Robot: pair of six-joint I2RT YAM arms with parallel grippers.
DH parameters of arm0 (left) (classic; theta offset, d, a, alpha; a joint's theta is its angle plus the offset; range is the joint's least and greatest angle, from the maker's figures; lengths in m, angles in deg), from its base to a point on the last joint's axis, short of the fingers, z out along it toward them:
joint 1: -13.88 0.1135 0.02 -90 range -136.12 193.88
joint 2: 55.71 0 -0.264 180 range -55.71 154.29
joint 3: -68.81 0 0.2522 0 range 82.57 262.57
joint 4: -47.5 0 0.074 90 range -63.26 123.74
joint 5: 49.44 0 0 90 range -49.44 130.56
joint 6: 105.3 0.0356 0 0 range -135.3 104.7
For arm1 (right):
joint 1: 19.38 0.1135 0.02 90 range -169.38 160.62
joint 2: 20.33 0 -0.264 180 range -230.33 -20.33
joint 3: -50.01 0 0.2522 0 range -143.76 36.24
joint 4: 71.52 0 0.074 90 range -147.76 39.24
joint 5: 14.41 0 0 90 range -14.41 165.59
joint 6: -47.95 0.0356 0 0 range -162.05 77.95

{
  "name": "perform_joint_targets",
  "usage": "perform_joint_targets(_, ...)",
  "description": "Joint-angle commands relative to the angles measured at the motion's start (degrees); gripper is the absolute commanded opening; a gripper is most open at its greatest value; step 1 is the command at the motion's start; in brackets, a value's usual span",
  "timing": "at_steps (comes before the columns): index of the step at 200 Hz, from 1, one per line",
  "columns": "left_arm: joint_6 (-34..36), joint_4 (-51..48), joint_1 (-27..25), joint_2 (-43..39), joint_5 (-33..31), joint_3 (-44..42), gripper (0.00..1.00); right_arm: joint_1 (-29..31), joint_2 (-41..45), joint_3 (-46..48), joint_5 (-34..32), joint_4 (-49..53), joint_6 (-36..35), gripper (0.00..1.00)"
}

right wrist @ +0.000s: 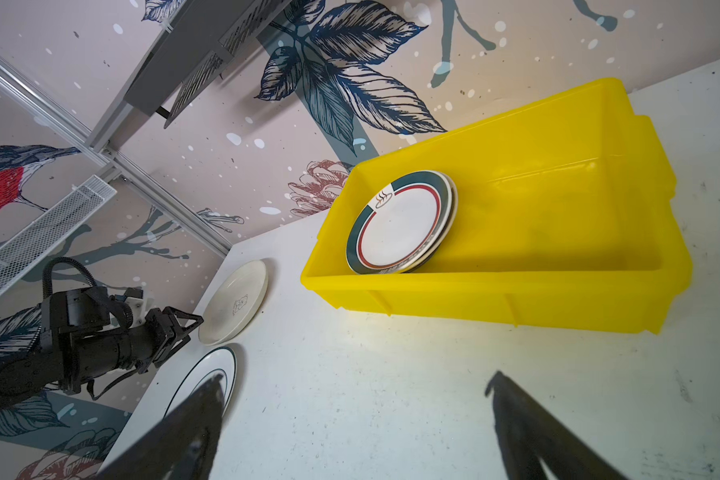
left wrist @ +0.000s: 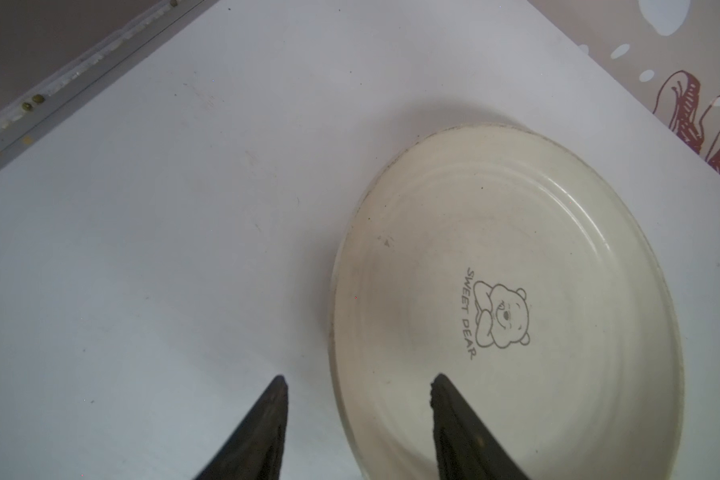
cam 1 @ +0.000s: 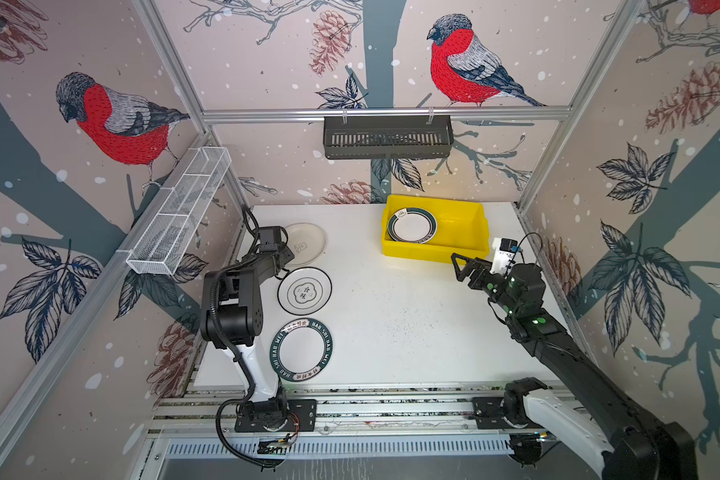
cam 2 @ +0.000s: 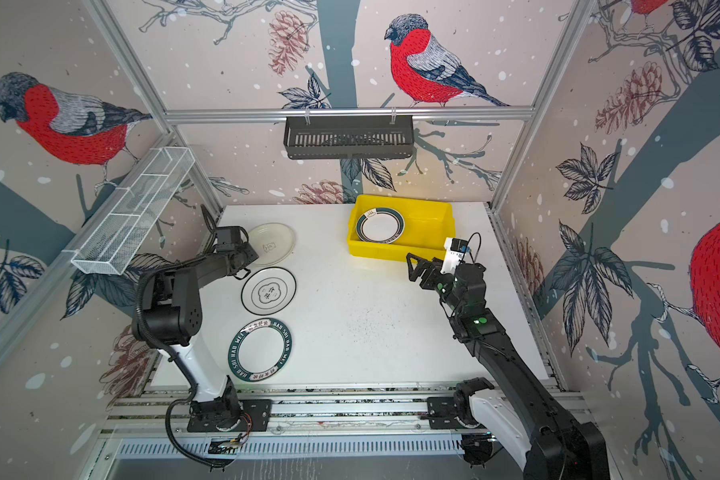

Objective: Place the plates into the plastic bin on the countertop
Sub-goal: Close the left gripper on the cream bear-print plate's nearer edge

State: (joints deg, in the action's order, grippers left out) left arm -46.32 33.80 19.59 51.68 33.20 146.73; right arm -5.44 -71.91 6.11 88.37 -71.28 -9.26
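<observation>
A cream plate (left wrist: pixel 516 232) with a bear print lies at the back left of the countertop (cam 1: pixel 391 316). My left gripper (left wrist: pixel 359 377) is open and straddles its near rim, one finger over the plate and one over the table. A white plate with black rings (cam 1: pixel 304 291) and a plate with a dark-green lettered rim (cam 1: pixel 301 349) lie in front of it. In the yellow plastic bin (cam 1: pixel 462 224) a green-rimmed plate (right wrist: pixel 400 222) leans on another plate. My right gripper (right wrist: pixel 356 378) hangs open and empty just in front of the bin.
A black slotted basket (cam 1: pixel 387 137) hangs on the back rail. A white wire mesh basket (cam 1: pixel 179 212) runs along the left wall. Aluminium rails (cam 1: pixel 371 407) border the front edge, where both arm bases stand.
</observation>
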Motion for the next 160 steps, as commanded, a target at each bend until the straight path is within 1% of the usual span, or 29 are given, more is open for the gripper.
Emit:
perform_joint_targets(1, 1.05, -1.64, 0.26, 1.33, -0.99, 1.26, 0.49, 0.04, 0.12, -0.53, -1.09, 0.33, -0.72, 1.00)
perform_joint_targets(28, 1.30, -1.76, 0.77, 2.72, -0.13, 1.88, 0.45, 0.04, 0.16, -0.62, -1.67, 0.98, -0.80, 1.00)
perform_joint_targets(85, 1.71, -3.19, 1.74, 4.68, 0.58, 4.10, 0.43, -0.17, 0.25, -0.63, -2.97, 2.53, -0.37, 1.00)
perform_joint_targets(112, 2.20, -5.64, 1.93, 6.62, 1.08, 6.38, 0.33, -0.20, 0.24, -0.72, -2.78, 2.61, -0.58, 1.00)
perform_joint_targets(160, 2.43, -6.80, 2.46, 8.24, 1.77, 8.24, 0.32, -0.16, 0.24, -0.81, -2.69, 2.71, -0.71, 1.00)
